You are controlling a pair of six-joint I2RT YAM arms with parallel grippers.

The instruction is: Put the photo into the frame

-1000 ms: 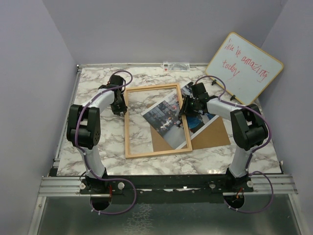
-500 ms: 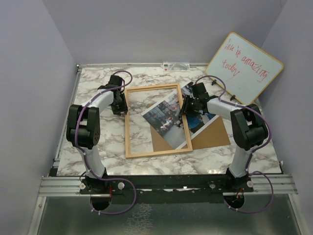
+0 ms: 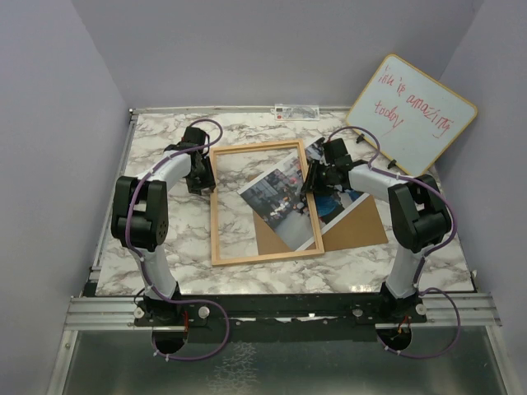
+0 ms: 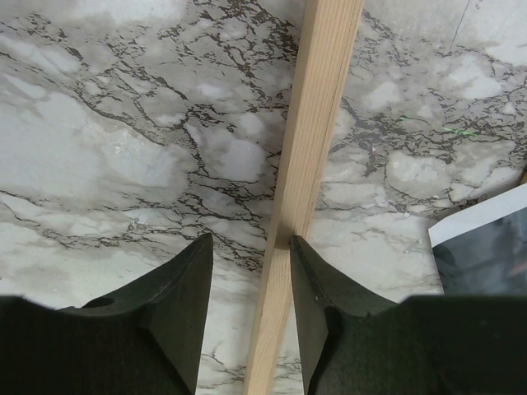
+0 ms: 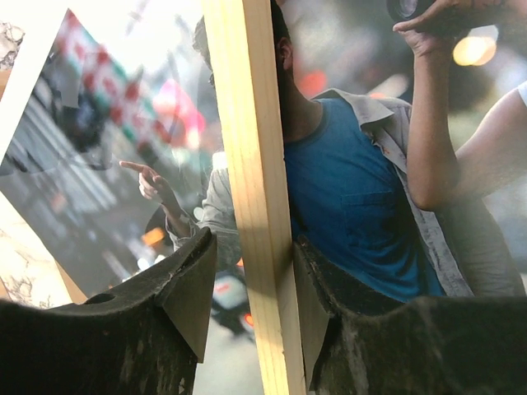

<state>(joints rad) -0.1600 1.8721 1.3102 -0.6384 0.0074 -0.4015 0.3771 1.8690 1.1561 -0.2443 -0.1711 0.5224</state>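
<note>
Left gripper (image 4: 251, 247) and right gripper (image 5: 255, 243) each loosely straddle a thin rail of the frame (image 4: 317, 123), part open, clamping nothing, while the photo (image 5: 362, 189) lies skewed right under the right fingers (image 5: 148, 329); I'd guess it's light, floppy, slick, so pinch its white border.

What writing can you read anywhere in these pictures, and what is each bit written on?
"You is amazing today": red handwriting on the whiteboard at the far right; the first two words are a loose read.
Small label strip at the back: too small to read.
Street signs inside the photo: blurred, nothing readable.
</note>
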